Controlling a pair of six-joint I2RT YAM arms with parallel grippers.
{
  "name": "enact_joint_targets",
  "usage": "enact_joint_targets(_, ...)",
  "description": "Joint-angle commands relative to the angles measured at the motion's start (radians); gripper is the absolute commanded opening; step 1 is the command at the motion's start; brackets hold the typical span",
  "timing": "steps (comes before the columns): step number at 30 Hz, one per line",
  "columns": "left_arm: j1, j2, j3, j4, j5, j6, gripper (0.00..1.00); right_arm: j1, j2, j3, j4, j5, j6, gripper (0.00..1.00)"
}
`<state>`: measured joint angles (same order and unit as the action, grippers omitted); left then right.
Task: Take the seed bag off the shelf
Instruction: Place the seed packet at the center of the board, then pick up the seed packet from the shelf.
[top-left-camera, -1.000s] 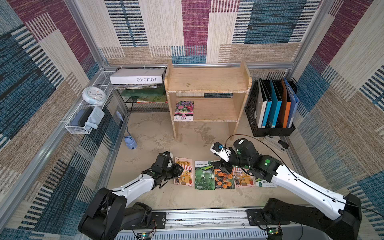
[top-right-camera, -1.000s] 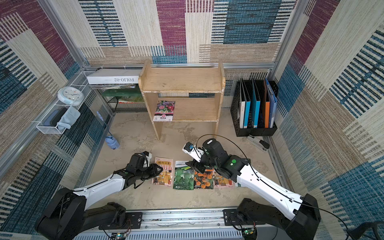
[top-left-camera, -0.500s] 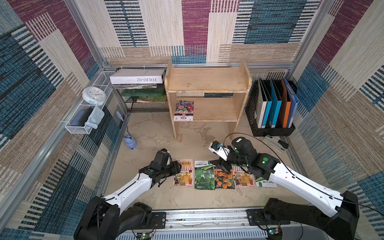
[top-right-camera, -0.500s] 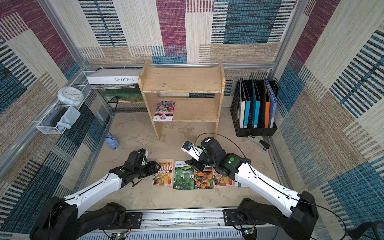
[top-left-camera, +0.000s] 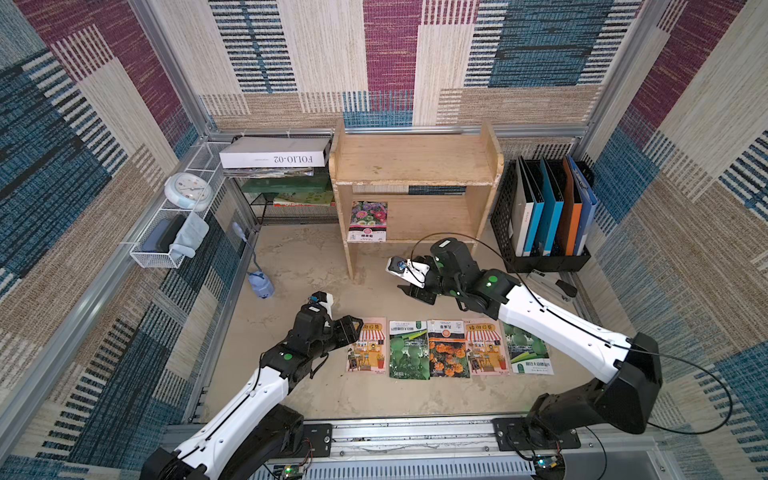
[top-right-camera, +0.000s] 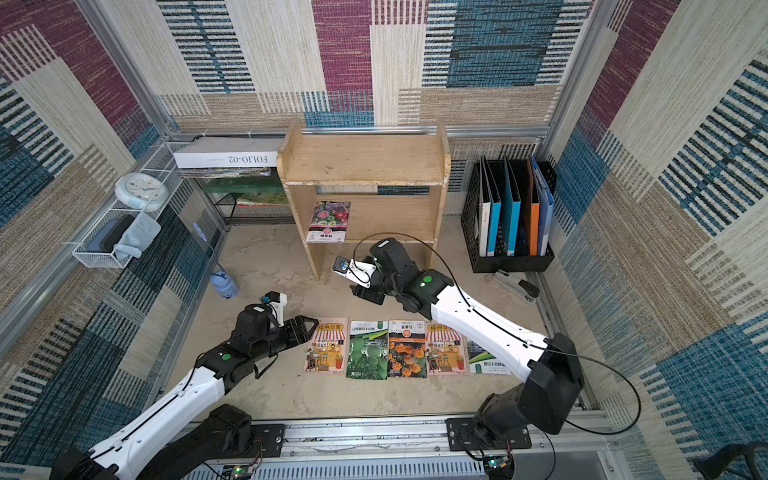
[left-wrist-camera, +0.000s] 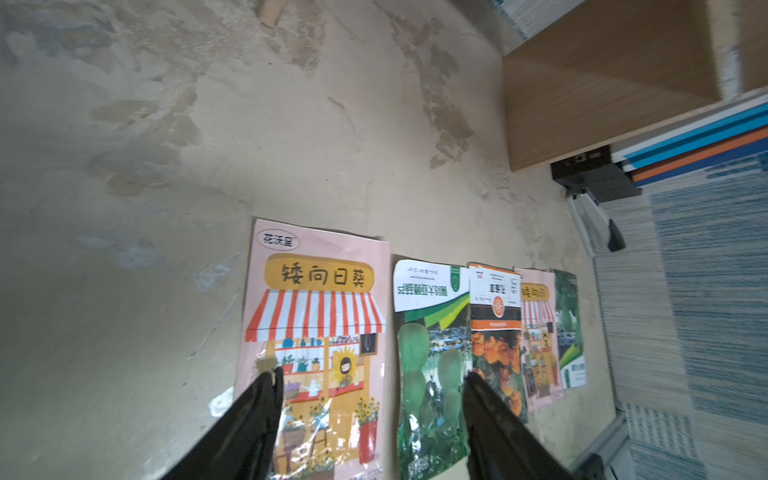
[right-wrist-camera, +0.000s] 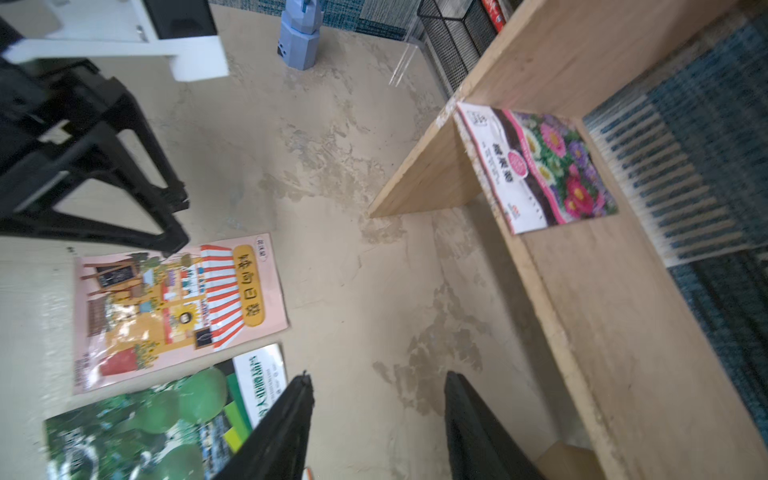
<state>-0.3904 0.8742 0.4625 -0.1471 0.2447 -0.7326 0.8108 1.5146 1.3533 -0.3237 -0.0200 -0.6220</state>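
Two boards make up the wooden shelf (top-left-camera: 415, 166), and the lower one carries the seed bag (top-left-camera: 368, 221). It lies flat at that board's left front corner, just beside the left side board. Its face shows pink, red and purple flowers above a white label band with a round pink badge. Its long axis runs from the front of the board to the back, with the label end at the front edge and the flower end towards the back.

At the bench's right back corner, the black file holder (top-left-camera: 500, 216) holds upright folders (top-left-camera: 548, 208) in white, blue and orange. On the left wall, the white wire basket (top-left-camera: 143, 261) holds a pale cloth (top-left-camera: 189, 235).

My right pincer (top-left-camera: 417, 293) hangs over the bench in front of the shelf, apart from the bag, its fingers spread with nothing between them. My left pincer (top-left-camera: 353, 328) is likewise spread and empty. It is over the left end of a row of five packets (top-left-camera: 449, 349) lying flat near the bench's front edge.
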Motion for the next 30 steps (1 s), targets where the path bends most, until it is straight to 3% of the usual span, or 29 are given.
enact_joint_targets(1, 0.001, -0.001, 0.006, 0.108, 0.131, -0.039, 0.72, 0.000, 0.088, 0.090, 0.039, 0.080, -0.162, 0.54)
enact_joint_targets(7, 0.008, 0.002, 0.049, 0.098, 0.194, -0.044, 0.73, -0.002, 0.314, 0.347, 0.005, 0.120, -0.267, 0.54)
enact_joint_targets(13, 0.038, -0.007, 0.071, 0.069, 0.209, -0.051, 0.73, -0.016, 0.475, 0.528, -0.054, 0.101, -0.275, 0.54)
enact_joint_targets(30, 0.079, -0.023, 0.036, 0.074, 0.230, -0.073, 0.73, -0.040, 0.589, 0.620, -0.035, 0.094, -0.271, 0.54)
